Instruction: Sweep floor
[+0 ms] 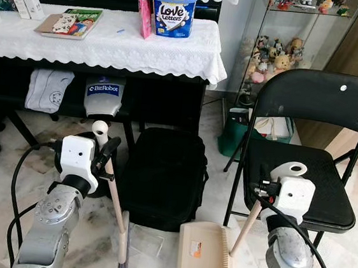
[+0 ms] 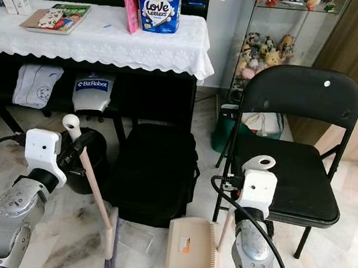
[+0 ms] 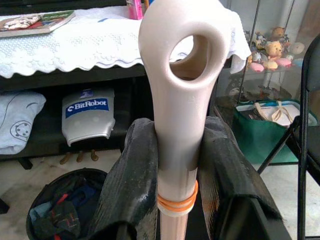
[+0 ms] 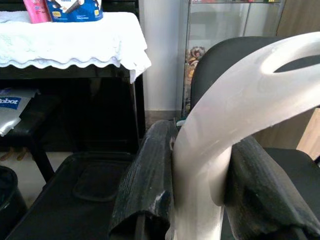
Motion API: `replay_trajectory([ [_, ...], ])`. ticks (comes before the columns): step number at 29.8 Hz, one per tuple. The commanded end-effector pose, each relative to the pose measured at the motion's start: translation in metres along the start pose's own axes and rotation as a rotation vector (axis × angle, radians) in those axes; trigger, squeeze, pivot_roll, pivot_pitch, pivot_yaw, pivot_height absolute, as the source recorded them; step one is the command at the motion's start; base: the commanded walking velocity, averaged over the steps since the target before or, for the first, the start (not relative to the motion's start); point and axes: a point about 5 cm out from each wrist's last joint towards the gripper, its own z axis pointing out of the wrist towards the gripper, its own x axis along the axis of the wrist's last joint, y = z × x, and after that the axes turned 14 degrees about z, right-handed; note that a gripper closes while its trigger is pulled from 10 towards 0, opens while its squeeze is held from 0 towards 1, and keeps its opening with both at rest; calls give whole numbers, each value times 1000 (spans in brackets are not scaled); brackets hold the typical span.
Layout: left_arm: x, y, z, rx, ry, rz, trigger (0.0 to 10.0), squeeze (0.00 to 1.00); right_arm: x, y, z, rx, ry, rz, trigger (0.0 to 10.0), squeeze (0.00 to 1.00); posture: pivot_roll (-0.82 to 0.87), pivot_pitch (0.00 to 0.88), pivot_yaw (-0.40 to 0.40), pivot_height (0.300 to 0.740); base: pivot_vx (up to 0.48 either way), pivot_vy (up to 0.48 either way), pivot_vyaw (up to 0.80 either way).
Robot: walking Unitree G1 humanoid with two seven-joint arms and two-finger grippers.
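Observation:
My left gripper (image 1: 104, 154) is shut on the cream handle of a small broom (image 1: 113, 194); the handle slants down to bristles (image 1: 122, 256) resting on the marble floor. The left wrist view has both black fingers (image 3: 132, 180) clamped around the broom handle (image 3: 177, 125) just below its looped end. On the other side, the right gripper (image 1: 269, 185) is shut on the handle of a beige dustpan (image 1: 203, 253), whose pan lies flat on the floor beside the broom. In the right wrist view the dustpan handle (image 4: 220, 130) sits pinched between the fingers (image 4: 147, 175).
A black bag (image 1: 162, 174) lies on the floor just behind broom and dustpan. A black folding chair (image 1: 307, 166) stands at right, a black bin (image 2: 90, 160) at left. Behind is a table with a white lace cloth (image 1: 105, 43), and a glass cabinet (image 1: 284, 49) of figurines.

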Motion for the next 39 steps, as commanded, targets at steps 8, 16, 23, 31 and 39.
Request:
replay_trajectory([
  [8,5,-4,1,16,39,0,10000,0,-8,1,4,-16,61,-31,10000,0,-50,115,61,740,0,0,0],
  [16,8,-4,0,21,50,1,10000,0,-21,-1,9,-3,68,-22,10000,0,-41,134,66,740,0,0,0],
  [23,7,-6,-1,18,48,4,10000,0,-26,-2,3,23,85,2,10000,0,-46,156,71,740,0,0,0],
  [31,4,-5,1,21,40,5,10000,0,-50,-2,-9,37,22,16,10000,0,-43,175,71,740,0,0,0],
  [39,-1,-7,-1,39,30,5,10000,0,-57,0,-15,29,8,8,10000,0,-36,190,67,740,0,0,0],
])
